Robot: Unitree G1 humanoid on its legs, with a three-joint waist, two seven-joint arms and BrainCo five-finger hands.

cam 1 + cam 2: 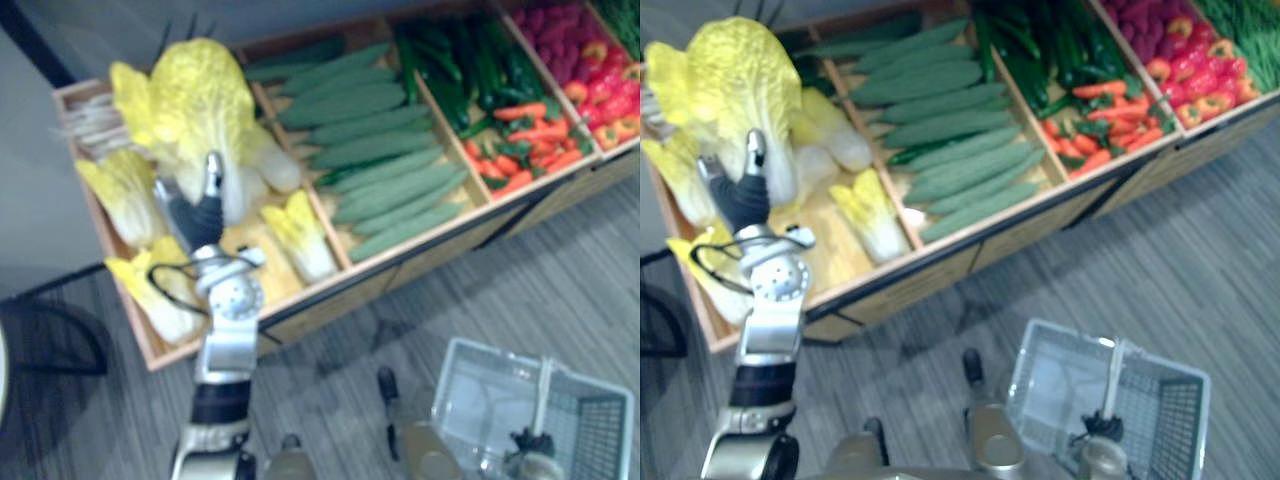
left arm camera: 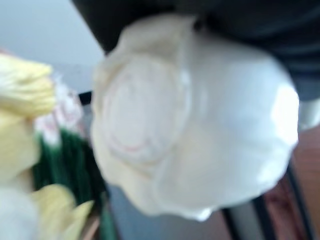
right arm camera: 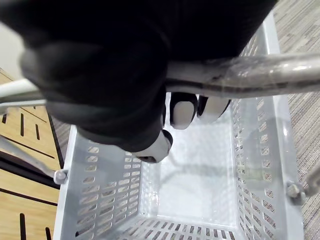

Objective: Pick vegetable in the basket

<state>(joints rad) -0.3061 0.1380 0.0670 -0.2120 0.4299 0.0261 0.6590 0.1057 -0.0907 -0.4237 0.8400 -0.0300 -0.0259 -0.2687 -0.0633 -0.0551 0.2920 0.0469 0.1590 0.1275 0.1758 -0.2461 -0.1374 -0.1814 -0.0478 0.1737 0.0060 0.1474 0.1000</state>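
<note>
Cabbage [image 1: 195, 100], a large yellow-leaved head, is gripped at its white stalk end by the left hand [image 1: 200, 212], with fingers [image 1: 212, 170] curled up against it. In the left wrist view the pale cut base is seen pressed close under the hand's dark cover. The head appears to be raised above the leftmost compartment of the crate [image 1: 420, 248], where several smaller heads [image 1: 300, 235] are left lying (the cucumbers [image 1: 380, 150] and carrots [image 1: 525, 140] in the compartments beside them look untouched).

The basket [image 1: 600, 430] is held low at the robot's right side, over the floor [image 1: 560, 290] and well apart from the crate. Its handle [image 3: 260, 80] is clasped by the right hand [image 3: 100, 75], whose fingers [image 3: 182, 111] are wrapped round the bar. In the right wrist view the basket's bottom is seen bare, so nothing has been placed in it.

The task is judged to be about half done. A vegetable has been chosen and grasped, and the lift seems under way. What is left is the carry across from the crate to the basket, the lowering of the head between the basket's walls (past the handle, which crosses the opening), and the release of the grip. The cabbage is bulky against the basket's mouth, so some care in lining it up is likely to be needed.
</note>
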